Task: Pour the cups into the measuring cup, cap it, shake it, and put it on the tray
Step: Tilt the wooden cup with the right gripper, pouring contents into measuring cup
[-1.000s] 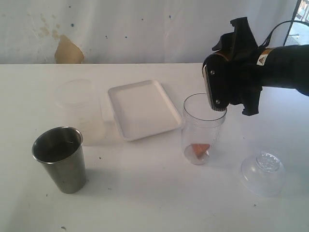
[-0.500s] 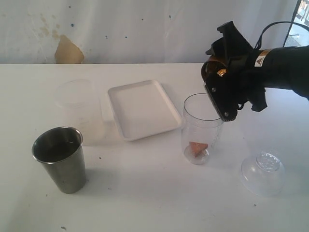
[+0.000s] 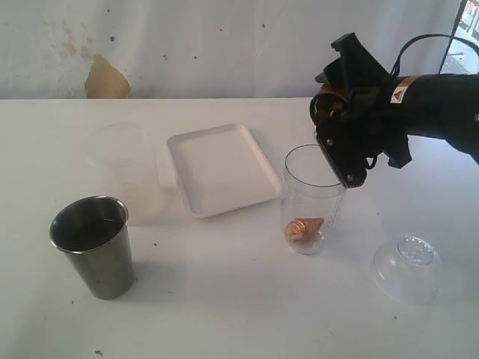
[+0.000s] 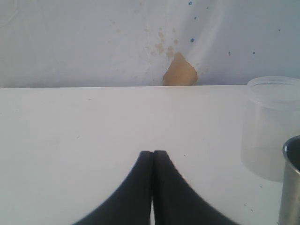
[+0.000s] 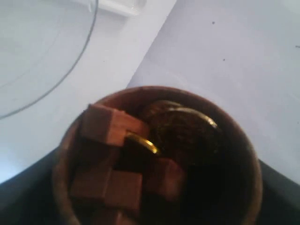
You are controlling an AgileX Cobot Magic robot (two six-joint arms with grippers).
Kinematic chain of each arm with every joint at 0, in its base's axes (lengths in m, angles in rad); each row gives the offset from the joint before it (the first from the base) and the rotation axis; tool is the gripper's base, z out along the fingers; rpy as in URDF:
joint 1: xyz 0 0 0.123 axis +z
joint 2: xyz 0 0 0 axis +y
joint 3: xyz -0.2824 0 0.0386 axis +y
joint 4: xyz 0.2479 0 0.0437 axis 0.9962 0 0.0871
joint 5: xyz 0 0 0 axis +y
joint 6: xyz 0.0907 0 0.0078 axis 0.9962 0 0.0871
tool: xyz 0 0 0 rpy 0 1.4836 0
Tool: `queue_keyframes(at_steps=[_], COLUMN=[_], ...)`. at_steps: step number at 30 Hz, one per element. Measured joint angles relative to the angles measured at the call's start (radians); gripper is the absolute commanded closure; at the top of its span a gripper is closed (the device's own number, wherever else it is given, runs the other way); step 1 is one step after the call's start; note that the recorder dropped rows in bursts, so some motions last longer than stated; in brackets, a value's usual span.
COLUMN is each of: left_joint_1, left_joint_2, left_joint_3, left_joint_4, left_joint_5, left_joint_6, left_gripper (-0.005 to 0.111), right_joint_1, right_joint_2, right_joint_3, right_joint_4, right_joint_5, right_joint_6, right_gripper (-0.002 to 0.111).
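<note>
Pouring step: the right pincer (image 3: 338, 129) grips the tilted wooden cup (image 3: 323, 109) above the measuring cup (image 3: 313, 196); next, tip it further. The left pincer (image 4: 152, 154) is closed, empty.

The surface (image 3: 224, 314) is plain white, and so is the tray (image 3: 222, 169). The steel tumbler (image 3: 93, 244) is brushed grey, darker inside. The measuring cup (image 3: 313, 196) is clear, with orange-tan pieces (image 3: 303, 228) at its bottom. The wooden cup (image 5: 220, 187) is reddish brown with a dark inside, holding brown cubes (image 5: 110, 124) and a gold-edged dark disc (image 5: 183, 131). The left claw (image 4: 152, 155) is black. The backdrop (image 3: 224, 45) is off-white with blue specks and a tan patch (image 3: 105, 78).
</note>
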Motion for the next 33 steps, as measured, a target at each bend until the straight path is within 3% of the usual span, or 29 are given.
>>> queue_keyframes(at_steps=[13, 33], left_joint_1=[0.000, 0.000], left_joint_2=[0.000, 0.000], left_joint_3=[0.000, 0.000], left_joint_4=[0.000, 0.000], left_joint_5=[0.000, 0.000], left_joint_6=[0.000, 0.000], left_gripper=[0.106, 0.106], right_joint_1=[0.004, 0.049], right_joint_2=[0.015, 0.015], right_joint_3=[0.000, 0.000], right_joint_4=[0.000, -0.048], right_joint_5=[-0.048, -0.054], right_joint_6=[-0.151, -0.162], right_gripper=[0.108, 0.108])
